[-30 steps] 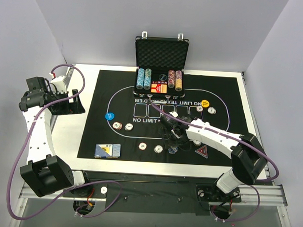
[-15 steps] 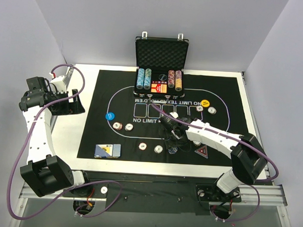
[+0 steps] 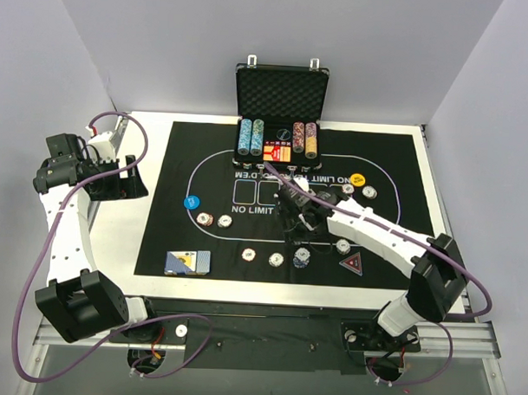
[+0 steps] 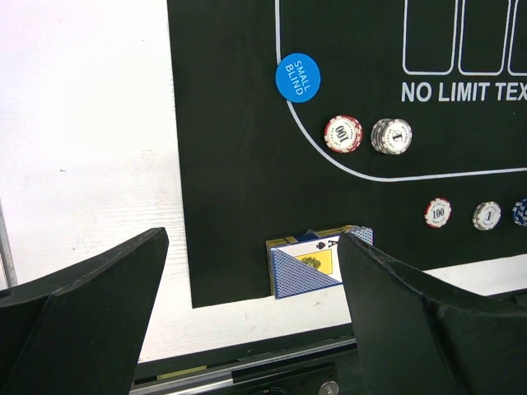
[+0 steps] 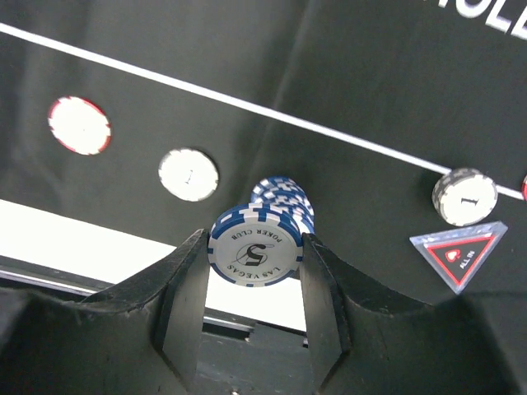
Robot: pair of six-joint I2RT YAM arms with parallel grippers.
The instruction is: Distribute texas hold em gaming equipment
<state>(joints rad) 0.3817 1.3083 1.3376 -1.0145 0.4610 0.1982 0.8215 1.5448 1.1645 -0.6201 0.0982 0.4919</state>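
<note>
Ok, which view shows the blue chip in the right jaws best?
Right wrist: the blue chip fills the middle, its 5 readable, pinched between the jaws. From the top the right gripper hides it; the left wrist view misses it.

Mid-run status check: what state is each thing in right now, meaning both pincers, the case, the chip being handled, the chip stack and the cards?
Left pincer: open, empty.
Right pincer: shut on the blue 5 chip.
Blue 5 chip: gripped by its edges, face toward the wrist camera.
Blue chip stack: standing on the mat.
Case: open, lid upright.
Cards: lying flat at the mat's near edge, an ace face up.
</note>
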